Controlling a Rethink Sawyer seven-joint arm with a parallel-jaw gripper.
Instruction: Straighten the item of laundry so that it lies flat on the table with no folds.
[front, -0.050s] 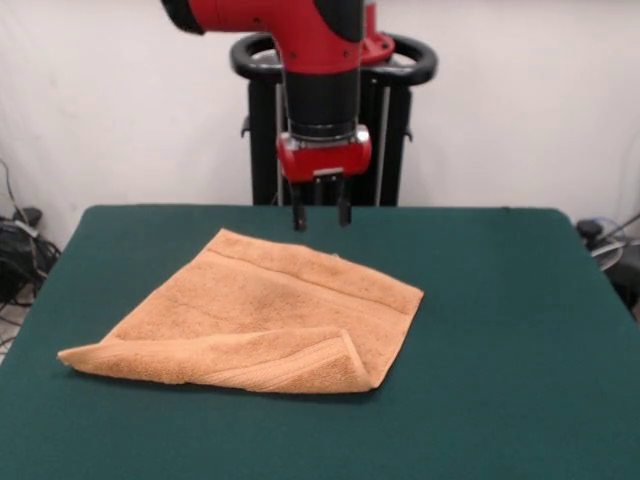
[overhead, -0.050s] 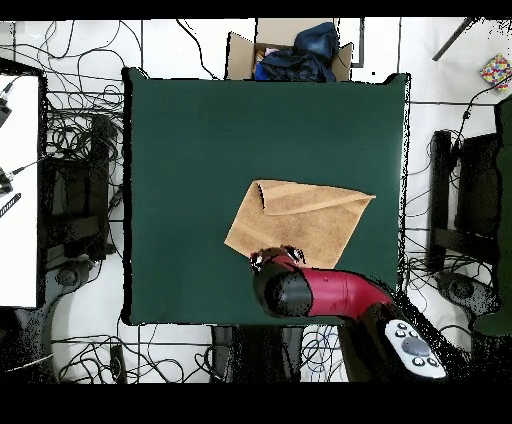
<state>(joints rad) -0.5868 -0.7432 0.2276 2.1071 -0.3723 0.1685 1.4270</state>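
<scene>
Still partly folded, orange-tan towel on green table, one corner doubled over; jaws apart above, empty.

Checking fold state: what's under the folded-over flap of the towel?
More of the towel itself: the flap along its front edge lies doubled over it. Whatever that flap covers, including the table beneath, is hidden.

Orange-tan towel lies mid-table, near edge seemingly folded over.
</scene>
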